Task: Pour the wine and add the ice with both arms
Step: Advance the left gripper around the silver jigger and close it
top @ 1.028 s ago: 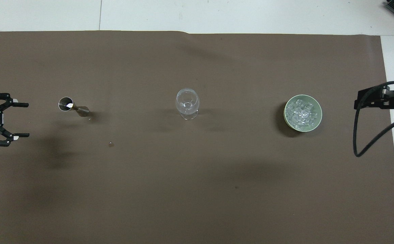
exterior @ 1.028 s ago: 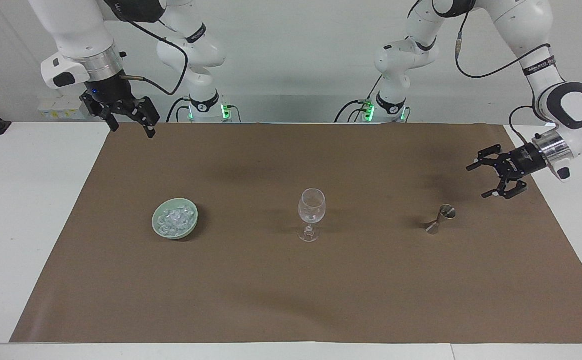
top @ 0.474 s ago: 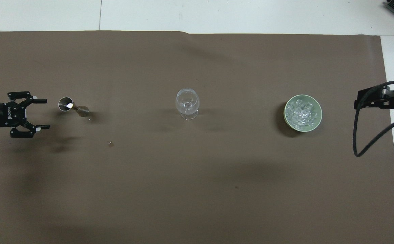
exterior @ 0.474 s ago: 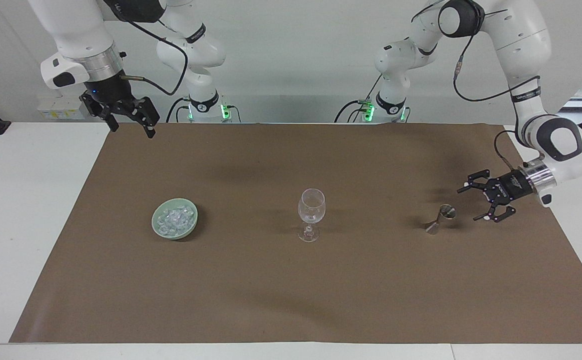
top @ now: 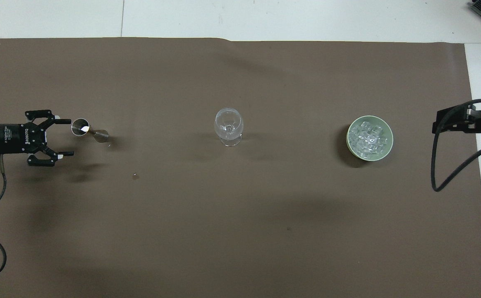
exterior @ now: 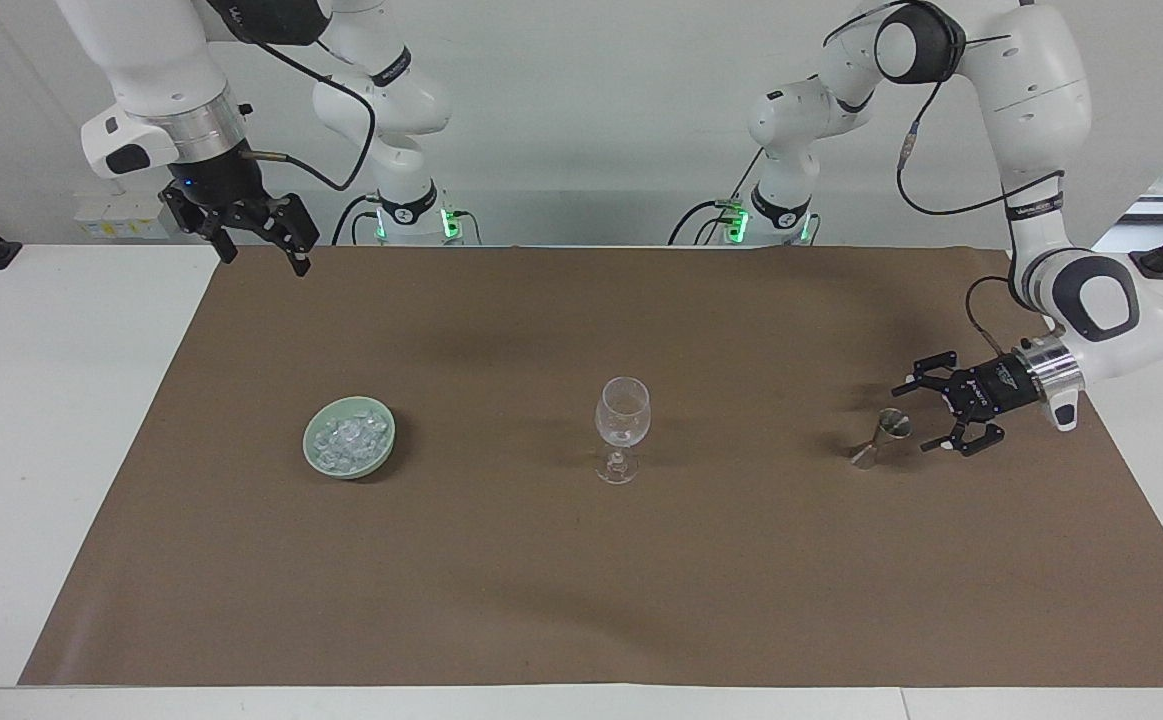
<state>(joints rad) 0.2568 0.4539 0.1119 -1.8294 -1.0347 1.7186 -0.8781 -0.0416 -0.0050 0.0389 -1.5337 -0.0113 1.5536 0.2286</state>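
Brown paper sheet (exterior: pixel 581 580) covers the table, matte, lightly creased, w/ broad bare room nearer and farther from the robots. In a row: metal hourglass jigger (exterior: pixel 880 438), upright; clear stemmed wine glass (exterior: pixel 622 428), upright; pale green bowl (exterior: pixel 325 466) of glossy ice (exterior: pixel 346 439) cubes. Left gripper (exterior: pixel 931 415) low, slanting downward, jaws wide, just beside jigger rim, not touching. Right gripper (exterior: pixel 263 248) wide open, waits high over sheet edge at right arm's end. Wine not discernible.
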